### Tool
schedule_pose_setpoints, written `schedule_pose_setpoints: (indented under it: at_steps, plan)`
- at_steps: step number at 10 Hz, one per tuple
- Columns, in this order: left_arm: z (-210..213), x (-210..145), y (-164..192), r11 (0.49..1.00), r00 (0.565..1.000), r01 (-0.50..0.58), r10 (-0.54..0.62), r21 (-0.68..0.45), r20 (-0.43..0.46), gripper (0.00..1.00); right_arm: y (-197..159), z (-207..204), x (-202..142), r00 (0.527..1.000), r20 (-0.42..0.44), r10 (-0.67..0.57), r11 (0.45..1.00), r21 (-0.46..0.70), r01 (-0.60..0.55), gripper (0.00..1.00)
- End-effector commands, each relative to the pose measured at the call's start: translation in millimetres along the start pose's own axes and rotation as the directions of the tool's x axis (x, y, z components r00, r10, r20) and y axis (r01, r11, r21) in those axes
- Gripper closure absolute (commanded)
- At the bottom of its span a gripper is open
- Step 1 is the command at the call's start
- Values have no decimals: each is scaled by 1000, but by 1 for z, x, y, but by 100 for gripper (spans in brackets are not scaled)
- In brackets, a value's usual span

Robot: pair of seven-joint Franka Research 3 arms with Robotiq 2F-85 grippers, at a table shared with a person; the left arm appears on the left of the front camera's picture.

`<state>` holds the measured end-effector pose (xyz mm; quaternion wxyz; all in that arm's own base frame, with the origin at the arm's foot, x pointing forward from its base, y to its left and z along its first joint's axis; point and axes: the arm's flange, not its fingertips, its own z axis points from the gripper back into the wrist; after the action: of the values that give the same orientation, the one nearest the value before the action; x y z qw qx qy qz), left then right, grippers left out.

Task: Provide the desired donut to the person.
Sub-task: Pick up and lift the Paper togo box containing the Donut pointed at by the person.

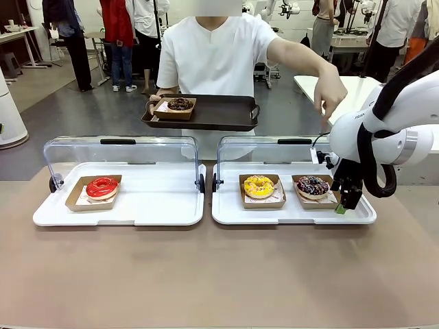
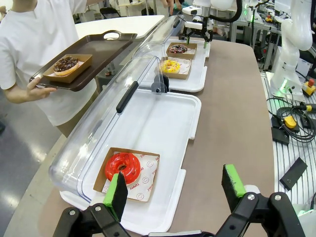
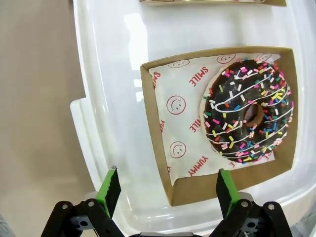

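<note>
- Right gripper [image 1: 345, 203]: jaws spread wide and empty. It hangs low over the right end of the right white tray [image 1: 226, 216], just beside the sprinkled chocolate donut [image 1: 313, 185].
- Right wrist view: the green pads [image 3: 109, 190] straddle the near corner of the cardboard box [image 3: 163, 168]. One pad is over bare tray and the other over the box's rim. Cannot tell whether either touches.
- The sprinkled chocolate donut lies flat in its box on smiley-printed paper. A yellow donut [image 1: 258, 186] sits in its own box just to its left on the same tray.
- Person [image 1: 216, 62] stands at the far side, with a pointing hand [image 1: 330, 92] aimed downward above the right tray's far right end.
- The person's other hand holds a dark serving tray [image 1: 219, 116] carrying a boxed chocolate donut [image 1: 180, 104].
- Left gripper [image 2: 175, 190]: jaws wide apart, gripping nothing, held high off the left end of the left white tray [image 2: 163, 118]. A red donut [image 2: 122, 167] lies in its box on that tray.
- Both clear lids [image 1: 123, 151] are tipped back.
</note>
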<state>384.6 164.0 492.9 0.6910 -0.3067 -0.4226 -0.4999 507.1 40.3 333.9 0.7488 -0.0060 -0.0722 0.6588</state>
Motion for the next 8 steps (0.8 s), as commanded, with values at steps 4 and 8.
schedule_pose_setpoints:
  at_steps: [4, 8]
  plan:
    - [3, 0, 0, 1000, 1000, 4, -3, -2, 9, 0, -9, -11, -4, 999, 37, -22, 1000, 23, 21, 0]
    - [3, 0, 0, 1000, 1000, 4, -3, -2, 9, 0, -7, -10, -3, 999, 48, -1, 1000, 19, 0, 100]
